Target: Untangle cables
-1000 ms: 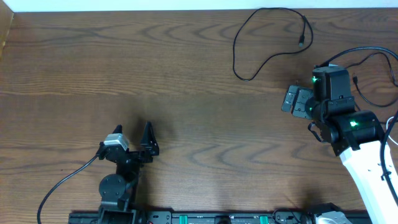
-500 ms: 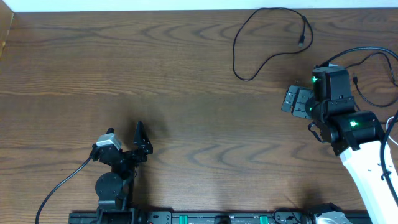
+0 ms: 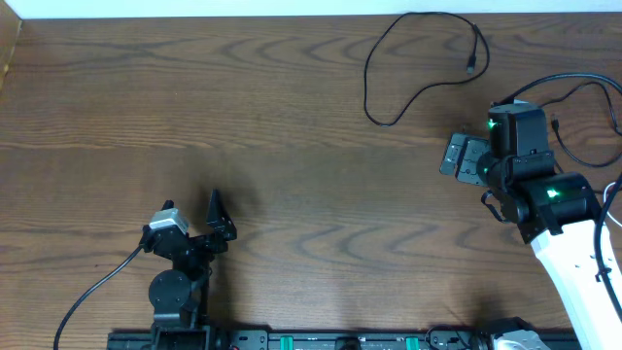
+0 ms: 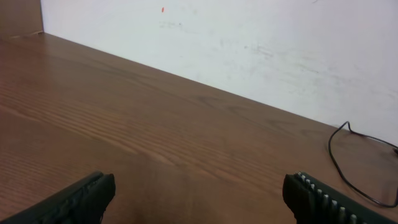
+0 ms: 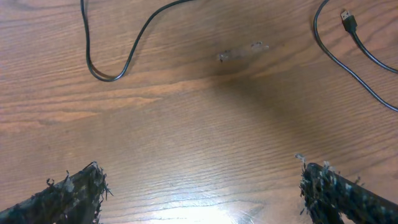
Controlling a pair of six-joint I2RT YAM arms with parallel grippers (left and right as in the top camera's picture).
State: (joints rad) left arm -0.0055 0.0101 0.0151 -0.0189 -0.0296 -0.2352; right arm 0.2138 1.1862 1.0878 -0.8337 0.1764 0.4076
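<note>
A thin black cable (image 3: 374, 60) lies in a loose open loop at the back of the table, its small plug (image 3: 470, 68) at the right end. In the right wrist view I see its U-bend (image 5: 99, 73) at upper left and a plug end (image 5: 348, 20) at upper right. It also shows far right in the left wrist view (image 4: 333, 158). Another thin black cord (image 3: 581, 157) lies by the right arm. My right gripper (image 3: 449, 156) is open and empty, below the loop. My left gripper (image 3: 192, 209) is open and empty at the front left, far from the cables.
The wooden table (image 3: 243, 107) has a white wall along its back edge (image 4: 249, 43). Thicker black arm cables run at the front left (image 3: 97, 287) and over the right arm (image 3: 573, 86). A white line (image 3: 612, 199) shows at the right edge.
My left gripper has moved a little to the left. The right arm and the cables have not moved.
</note>
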